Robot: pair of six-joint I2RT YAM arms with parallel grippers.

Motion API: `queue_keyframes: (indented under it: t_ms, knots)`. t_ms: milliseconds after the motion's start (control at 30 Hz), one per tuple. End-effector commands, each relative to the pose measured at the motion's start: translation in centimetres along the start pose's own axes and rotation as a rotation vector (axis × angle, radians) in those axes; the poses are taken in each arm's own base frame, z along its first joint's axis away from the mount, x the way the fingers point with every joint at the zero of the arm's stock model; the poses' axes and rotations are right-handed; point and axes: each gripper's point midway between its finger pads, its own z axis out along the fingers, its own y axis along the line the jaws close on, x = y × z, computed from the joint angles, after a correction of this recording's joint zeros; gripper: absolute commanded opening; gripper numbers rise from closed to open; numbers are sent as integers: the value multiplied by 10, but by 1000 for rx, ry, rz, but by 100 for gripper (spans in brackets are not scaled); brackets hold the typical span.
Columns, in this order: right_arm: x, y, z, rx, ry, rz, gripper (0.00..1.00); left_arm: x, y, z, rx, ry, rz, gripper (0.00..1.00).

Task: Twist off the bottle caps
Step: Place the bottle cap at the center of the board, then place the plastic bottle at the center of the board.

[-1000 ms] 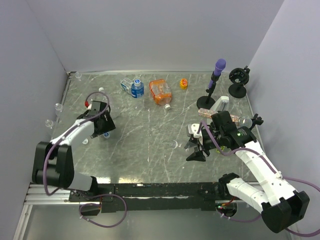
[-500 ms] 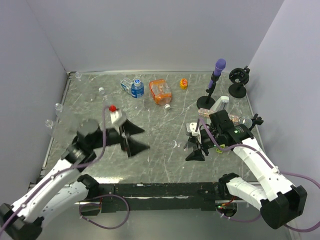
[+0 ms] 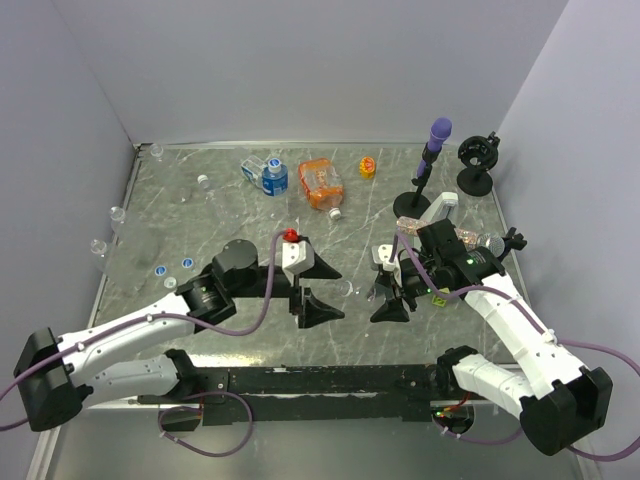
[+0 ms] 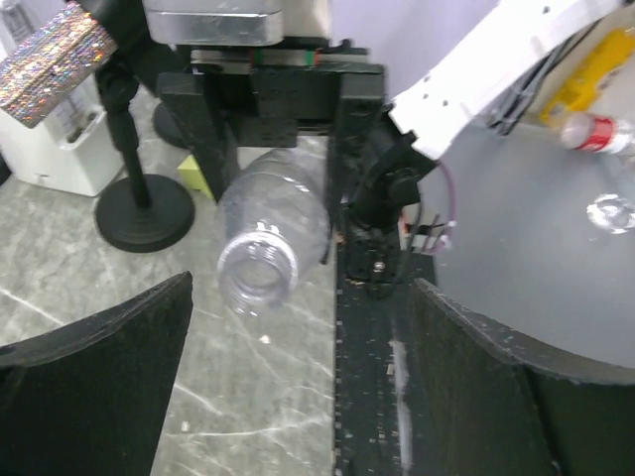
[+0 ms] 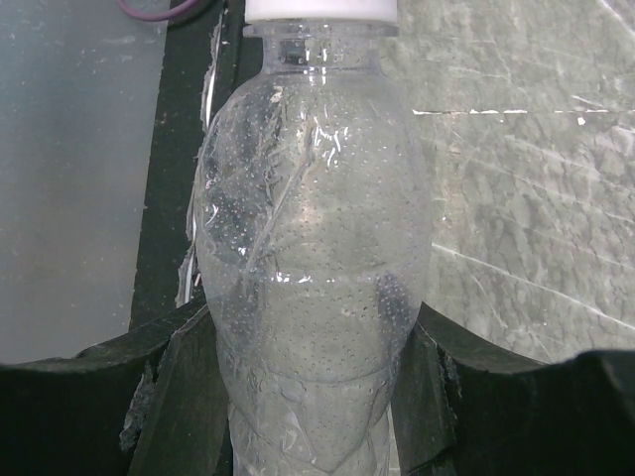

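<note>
Jaws of left gripper (image 3: 330, 290) stand wide apart, empty; right gripper (image 3: 392, 296) jaws clamp a clear bottle (image 5: 317, 228), neck pointing toward 9 o'clock at the left gripper. We see two blue bottle caps (image 3: 160, 268) loose on the surface (image 3: 250, 215), well apart at 9 o'clock of both.

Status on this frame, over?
Right gripper shut on clear bottle. Left gripper open, facing its neck. Capped or not: views disagree. Loose caps far left; approach looks clear.
</note>
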Motion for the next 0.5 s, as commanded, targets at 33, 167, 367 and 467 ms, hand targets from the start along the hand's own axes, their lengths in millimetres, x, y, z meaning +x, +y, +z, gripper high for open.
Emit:
queue_keyframes:
  t_ms: [33, 167, 367, 467]
  knots:
    - [-13, 0, -2, -4, -40, -53, 18, -31, 10, 13, -42, -67, 111, 86]
    - [-13, 0, -2, -5, -41, -54, 18, -26, 13, 20, -35, -34, 87, 74]
    - [-13, 0, -2, -8, -43, -50, 18, -18, 12, 25, -15, 9, 70, 57]
    - [-13, 0, -2, -6, -43, -54, 18, -15, 13, 25, -13, 21, 69, 54]
